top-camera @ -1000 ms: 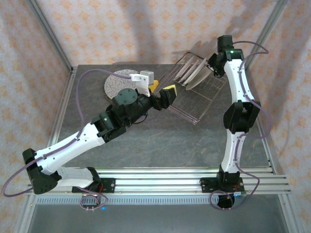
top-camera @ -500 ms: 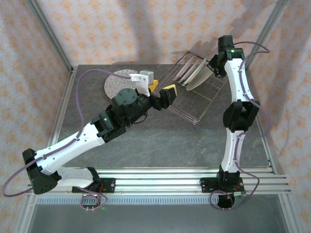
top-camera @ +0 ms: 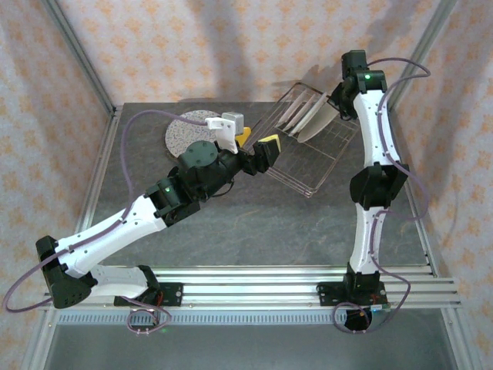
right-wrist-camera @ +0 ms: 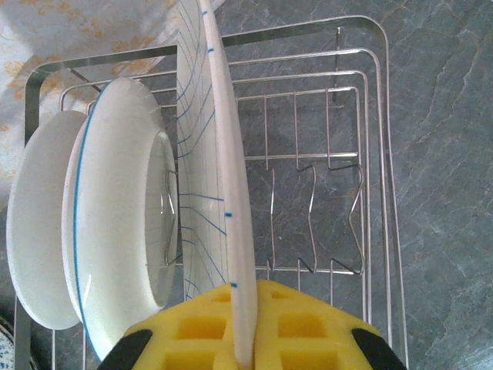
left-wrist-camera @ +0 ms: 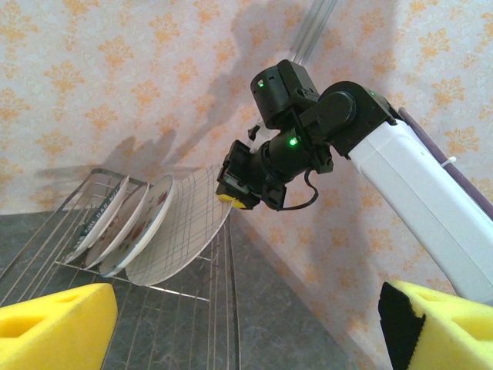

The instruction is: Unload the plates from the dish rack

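Plaid plate point(left-wrist-camera: 181, 227) pinched at its rim by right gripper point(left-wrist-camera: 237, 199), leaned in dish rack point(right-wrist-camera: 377, 154) beside smaller plates point(right-wrist-camera: 115, 231), left gripper point(top-camera: 255, 144) held spread near the rack.

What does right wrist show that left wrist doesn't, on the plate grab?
Right wrist: plaid plate edge-on, its rim pinched between the right tool's yellow pads; the dish rack's bare prongs from above. Left wrist: the plate's lined face, the right arm from outside, the left tool open and holding nothing. Both: the plaid plate leaning in the rack, smaller plates standing beside it.
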Tool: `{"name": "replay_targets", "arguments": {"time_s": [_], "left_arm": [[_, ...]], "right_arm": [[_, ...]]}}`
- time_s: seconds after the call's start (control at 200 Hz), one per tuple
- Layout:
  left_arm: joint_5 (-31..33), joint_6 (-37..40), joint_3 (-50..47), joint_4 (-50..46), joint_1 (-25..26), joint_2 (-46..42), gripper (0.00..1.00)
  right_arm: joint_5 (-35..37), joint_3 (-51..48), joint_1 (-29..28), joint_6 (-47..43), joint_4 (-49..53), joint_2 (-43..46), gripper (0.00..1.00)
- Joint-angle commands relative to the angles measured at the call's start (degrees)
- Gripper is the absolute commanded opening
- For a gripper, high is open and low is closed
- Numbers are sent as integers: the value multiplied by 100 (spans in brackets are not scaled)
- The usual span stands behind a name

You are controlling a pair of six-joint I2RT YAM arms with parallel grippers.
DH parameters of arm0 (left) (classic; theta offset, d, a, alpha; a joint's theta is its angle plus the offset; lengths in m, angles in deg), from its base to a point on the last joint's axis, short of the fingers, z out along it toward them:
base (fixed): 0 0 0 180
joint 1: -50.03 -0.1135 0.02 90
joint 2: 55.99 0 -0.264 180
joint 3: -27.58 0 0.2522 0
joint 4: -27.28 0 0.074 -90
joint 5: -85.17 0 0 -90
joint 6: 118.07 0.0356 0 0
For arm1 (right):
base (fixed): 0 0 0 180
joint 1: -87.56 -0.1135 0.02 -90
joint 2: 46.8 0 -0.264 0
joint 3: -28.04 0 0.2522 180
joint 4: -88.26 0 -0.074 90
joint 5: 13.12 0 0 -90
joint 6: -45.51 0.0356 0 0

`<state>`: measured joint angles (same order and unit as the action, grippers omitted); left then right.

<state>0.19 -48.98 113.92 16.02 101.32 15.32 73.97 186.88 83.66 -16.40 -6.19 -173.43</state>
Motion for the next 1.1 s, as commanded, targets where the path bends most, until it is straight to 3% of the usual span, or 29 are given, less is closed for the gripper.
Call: {"name": "replay_targets", "arguments": {"time_s": [0.0,0.686,0.986,1.096], "left_arm": [[112,10,-43,229,37,-100,89],[60,-230,28,324,35,3,91],[-285,-1002,529,116,-11,392,92],[-569,-1821,716,-23,-213,588,92]], "right_arm": [[269,258,-74,72,79,417,0],[801,-16,-84,57,867,1531,0],[837,-232,-72,148,1026,2212,0],[821,-276,-67,190,1079,2445,0]]}}
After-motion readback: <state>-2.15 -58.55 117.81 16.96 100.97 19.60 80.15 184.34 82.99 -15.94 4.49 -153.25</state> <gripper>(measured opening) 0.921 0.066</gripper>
